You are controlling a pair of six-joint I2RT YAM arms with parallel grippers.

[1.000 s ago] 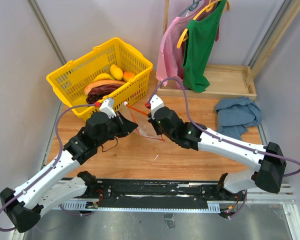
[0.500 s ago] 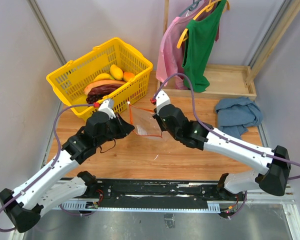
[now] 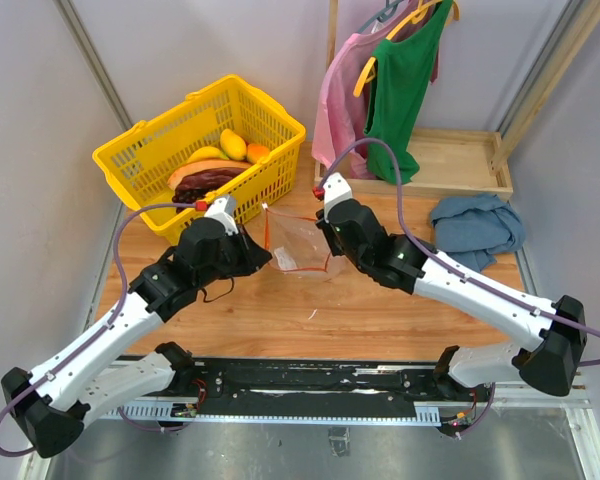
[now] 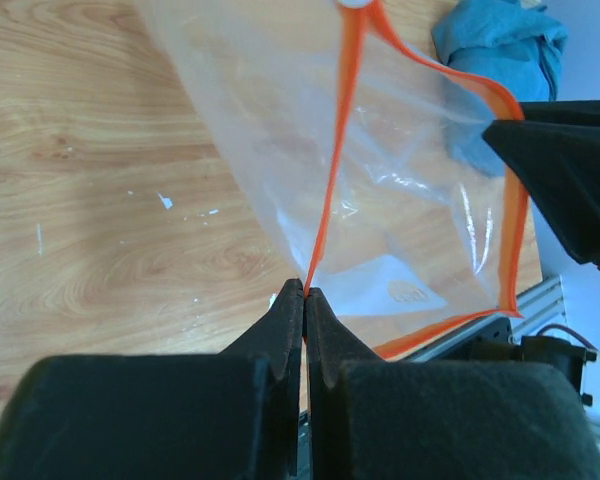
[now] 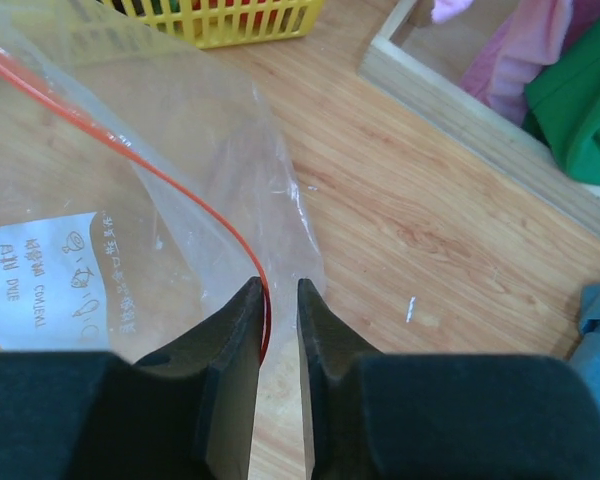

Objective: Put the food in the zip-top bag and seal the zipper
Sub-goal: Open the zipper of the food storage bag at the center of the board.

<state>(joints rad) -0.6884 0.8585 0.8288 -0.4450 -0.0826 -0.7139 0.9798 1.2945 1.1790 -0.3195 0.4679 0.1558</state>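
The zip-top bag (image 3: 302, 240) is up between two grippers, over the wooden table (image 3: 270, 312). From above, the left gripper (image 3: 265, 257) has one side of the bag and the right gripper (image 3: 327, 262) is at the other. The food (image 3: 212, 172) lies in the yellow basket (image 3: 270, 170), just behind the bag.

In the left wrist view, the fingers are squeezed tight on the orange zipper (image 4: 338, 150).

In the right wrist view, the fingers are slightly apart and the left one touches the bag's edge, near its white label (image 5: 50, 285).
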